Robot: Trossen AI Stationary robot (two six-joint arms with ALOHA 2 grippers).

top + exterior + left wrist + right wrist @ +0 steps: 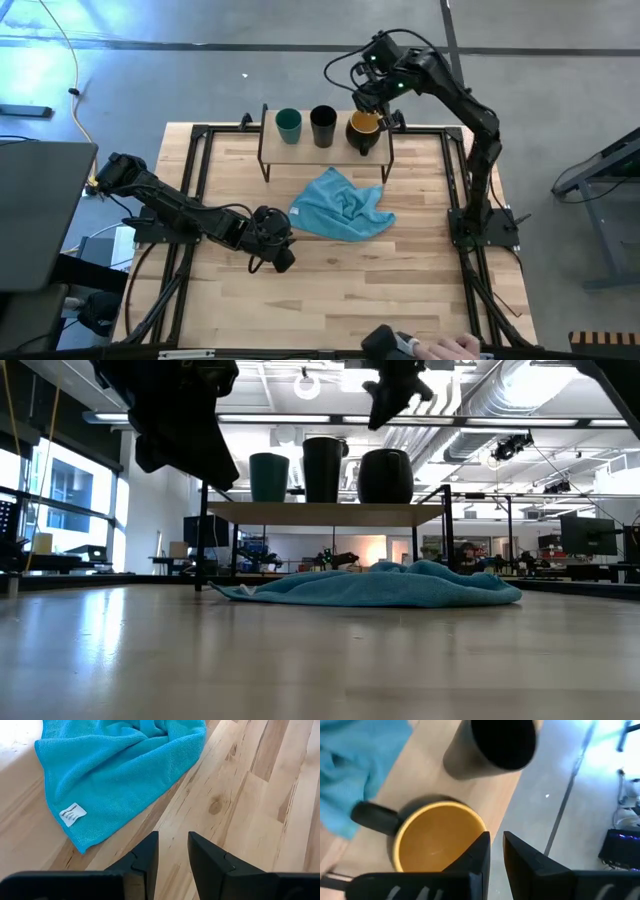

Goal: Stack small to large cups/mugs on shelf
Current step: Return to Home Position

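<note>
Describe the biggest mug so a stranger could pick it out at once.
In the high view, a small raised shelf at the table's top edge holds three cups in a row. The mug stands at the right end, below the right gripper. Unlike the black cup beside it and the teal cup, it is wide, yellow inside, with a handle.

Looked straight down from overhead; level across tabletop (330, 290) from its edge; close, downward from 2 wrists. Caught shelf (300, 152) overhead and low.
</note>
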